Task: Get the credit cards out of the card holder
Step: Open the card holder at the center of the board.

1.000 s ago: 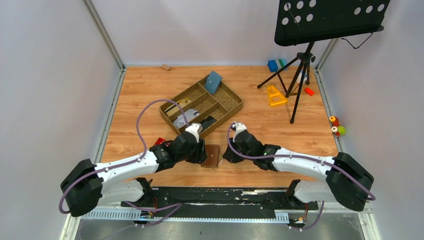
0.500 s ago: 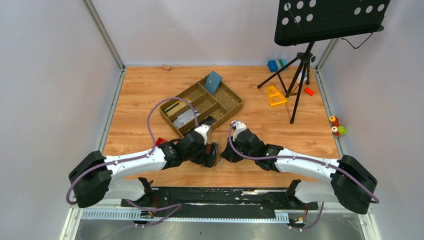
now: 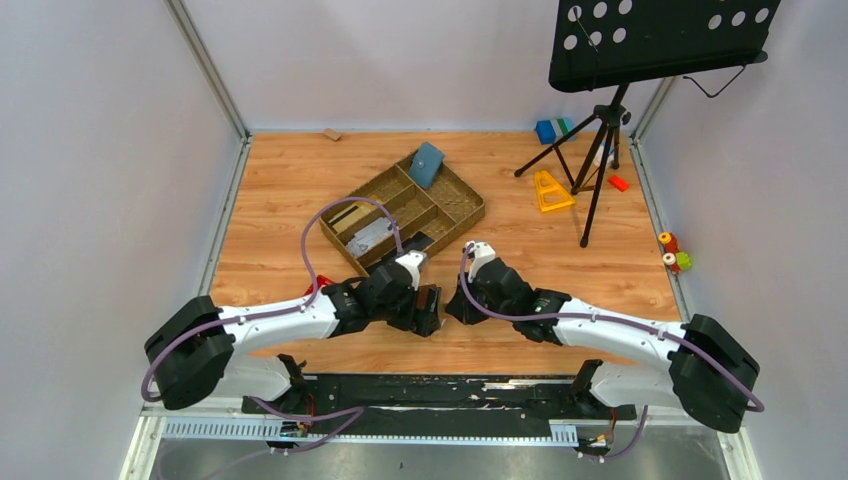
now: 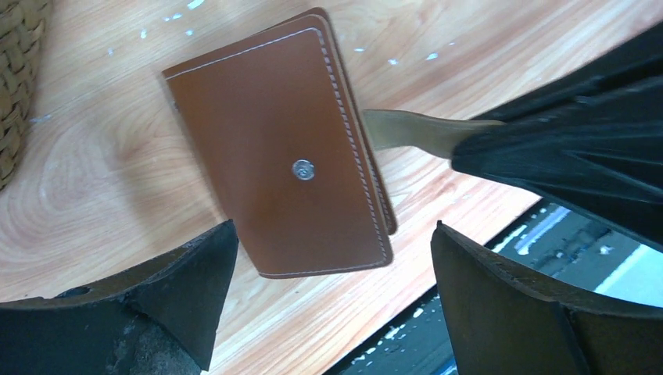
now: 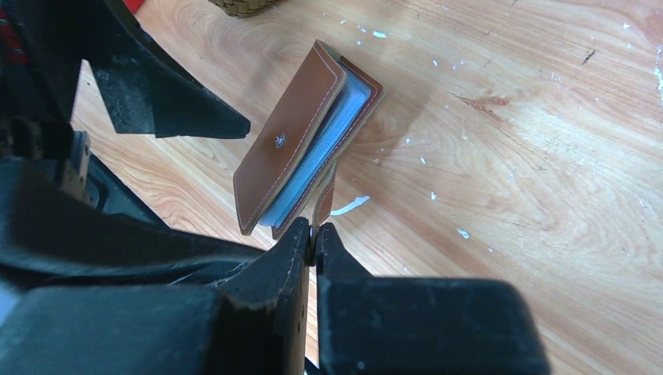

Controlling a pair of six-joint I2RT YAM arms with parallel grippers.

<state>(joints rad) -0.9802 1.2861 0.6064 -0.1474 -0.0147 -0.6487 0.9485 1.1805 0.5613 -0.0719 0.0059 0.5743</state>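
as r gripper (image 5: 314, 234) pinches closing tab (image 5: 324, 199), l gripper (image 4: 332, 238) spread wide; card holder (image 4: 289, 156), table (image 3: 300, 190) near edge: prob light, floppy, slick; grab cover edge.

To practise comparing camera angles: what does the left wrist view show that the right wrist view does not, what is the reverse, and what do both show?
Only the left wrist: the card holder's whole outer cover face-on, with the open left gripper standing wide around one end. Only the right wrist: the covers slightly parted, pale blue-grey sleeves between them, and the right gripper pinched shut on the closing tab. Both: the brown holder, its metal snap, the tab, the wooden table.
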